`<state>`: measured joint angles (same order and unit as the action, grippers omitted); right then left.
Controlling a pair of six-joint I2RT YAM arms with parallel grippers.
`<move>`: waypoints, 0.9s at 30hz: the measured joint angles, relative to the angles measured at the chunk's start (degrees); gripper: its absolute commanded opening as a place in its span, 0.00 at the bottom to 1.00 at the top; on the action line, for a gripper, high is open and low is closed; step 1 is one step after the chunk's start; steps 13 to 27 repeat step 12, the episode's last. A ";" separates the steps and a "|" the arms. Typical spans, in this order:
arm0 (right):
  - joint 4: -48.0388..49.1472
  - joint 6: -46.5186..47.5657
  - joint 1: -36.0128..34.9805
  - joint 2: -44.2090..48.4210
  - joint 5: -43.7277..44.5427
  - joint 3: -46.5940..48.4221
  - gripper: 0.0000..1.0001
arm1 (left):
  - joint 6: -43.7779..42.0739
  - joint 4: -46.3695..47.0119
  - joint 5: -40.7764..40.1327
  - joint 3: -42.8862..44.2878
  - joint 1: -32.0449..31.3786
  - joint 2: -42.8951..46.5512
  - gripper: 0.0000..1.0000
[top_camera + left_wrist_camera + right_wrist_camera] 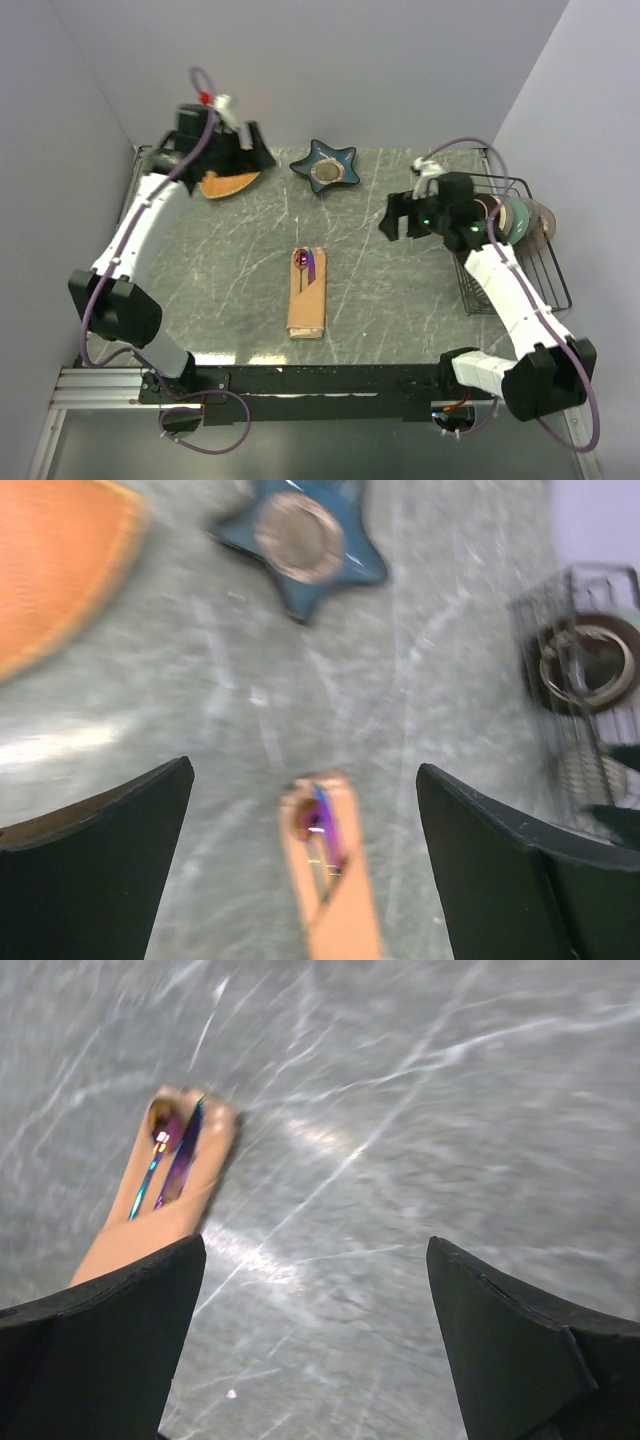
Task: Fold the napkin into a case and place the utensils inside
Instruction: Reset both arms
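The napkin (307, 300) lies folded into a narrow peach-orange case at the middle of the marble table. Iridescent purple utensils (305, 262) stick out of its far end, a round spoon bowl among them. The left wrist view shows the napkin (335, 890) and utensils (320, 825) far below, between its fingers. In the right wrist view the napkin (160, 1210) and utensils (175, 1150) lie at the left. My left gripper (235, 140) is raised at the back left, open and empty. My right gripper (400, 215) hangs open and empty at the right.
A rigid orange fan-shaped dish (225, 183) lies under the left gripper. A blue star-shaped dish (325, 166) sits at the back centre. A black wire rack (520, 250) with bowls (520, 218) stands at the right edge, behind the right arm.
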<state>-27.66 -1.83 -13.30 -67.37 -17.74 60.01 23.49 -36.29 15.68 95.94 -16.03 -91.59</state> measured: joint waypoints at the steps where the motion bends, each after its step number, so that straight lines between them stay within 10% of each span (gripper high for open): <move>1: -0.48 0.04 1.38 0.96 0.07 0.24 1.00 | -0.87 -0.52 1.27 0.74 2.73 0.17 0.99; 9: -5.11 0.50 9.01 13.22 1.55 -4.00 1.00 | -10.43 -6.34 2.58 -8.68 15.85 5.42 0.99; 27: -6.64 0.46 9.11 17.84 1.88 -8.09 1.00 | -12.74 -6.67 1.68 -17.27 16.20 10.47 1.00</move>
